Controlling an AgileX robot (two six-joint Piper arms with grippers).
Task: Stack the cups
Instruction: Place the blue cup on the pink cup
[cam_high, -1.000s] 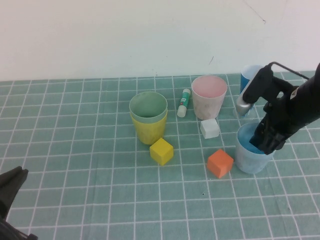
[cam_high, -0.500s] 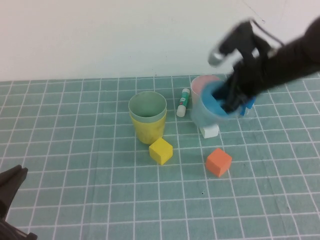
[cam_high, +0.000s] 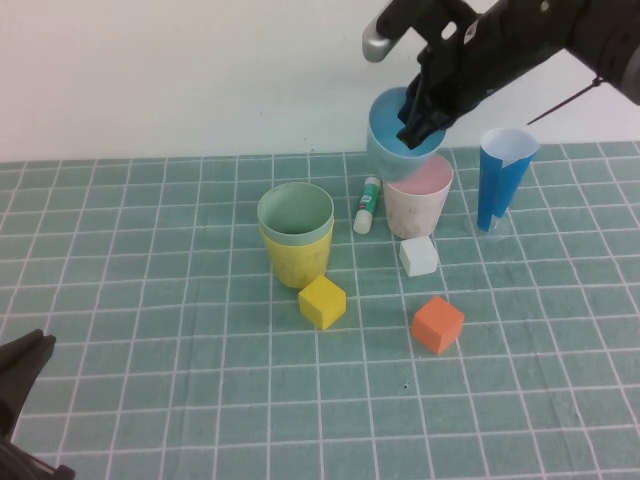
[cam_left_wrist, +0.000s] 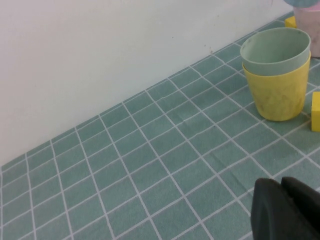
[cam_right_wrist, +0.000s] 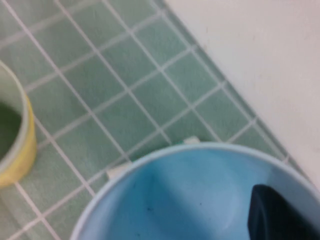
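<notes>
1. High view: four tapered plastic cups: pale green cup (cam_high: 296, 212) nested in yellow cup (cam_high: 297, 261); pale pink cup (cam_high: 418, 200) alone.
2. Right gripper (cam_high: 418, 112) clamped on light blue cup (cam_high: 395, 135), raised above pink.
3. Left gripper (cam_left_wrist: 285, 210) closed, empty, near corner.
4. Four cubes.

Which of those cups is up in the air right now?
The light blue cup: the right pincer grips its rim and holds it above the pink cup. The green cup sits nested in the yellow cup on the table.

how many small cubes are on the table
4: a yellow cube in front of the nested green and yellow cups, a white cube in front of the pink cup, an orange cube nearest the camera, a second yellow cube behind the pink cup. The last is hidden in the high view.
</notes>
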